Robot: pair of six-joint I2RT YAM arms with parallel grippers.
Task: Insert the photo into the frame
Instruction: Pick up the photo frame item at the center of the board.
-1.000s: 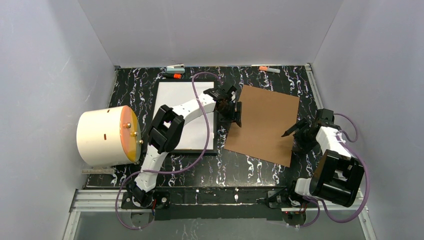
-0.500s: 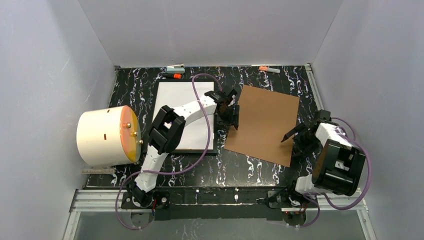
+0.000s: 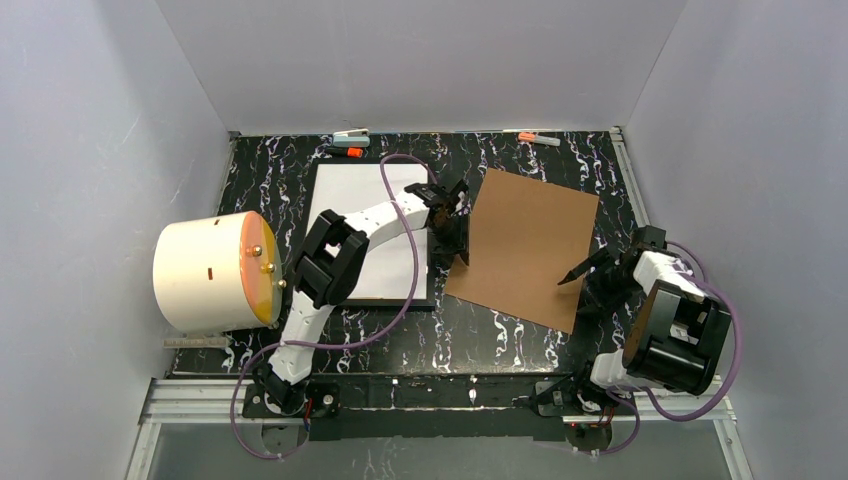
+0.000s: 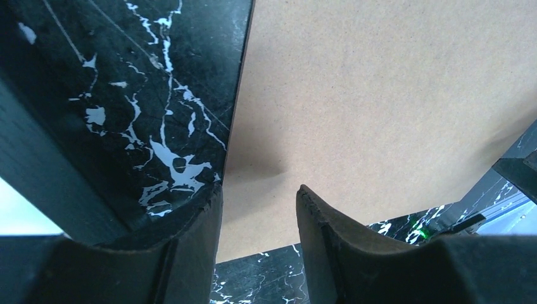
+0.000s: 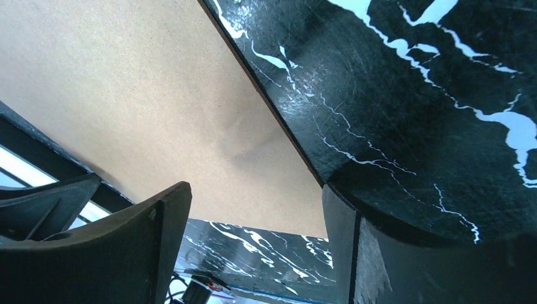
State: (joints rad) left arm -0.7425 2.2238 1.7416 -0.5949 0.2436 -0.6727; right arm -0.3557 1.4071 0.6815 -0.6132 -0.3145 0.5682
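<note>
Photo [image 3: 360,220]: lies white side up inside the frame, left of centre on the table; its printed side does not show.
Frame [image 3: 380,303]: black, flat on the marbled black table [image 3: 500,335], its edges showing round the sheet; the left arm reaches across it.
Backing board [image 3: 525,240]: plain brown, flat just beside the frame on its right, turned a little askew.
Left gripper [image 4: 259,187]: at the board's left edge, fingers partly apart, one over the table and one over the board, nothing clamped between them.
Right gripper [image 5: 256,185]: at the board's right edge, fingers wide apart astride that edge, holding nothing.
Cylinder [image 3: 205,272]: cream drum on its side at the table's left edge.
Markers [image 3: 350,152]: along the far edge, well apart from both grippers.
</note>
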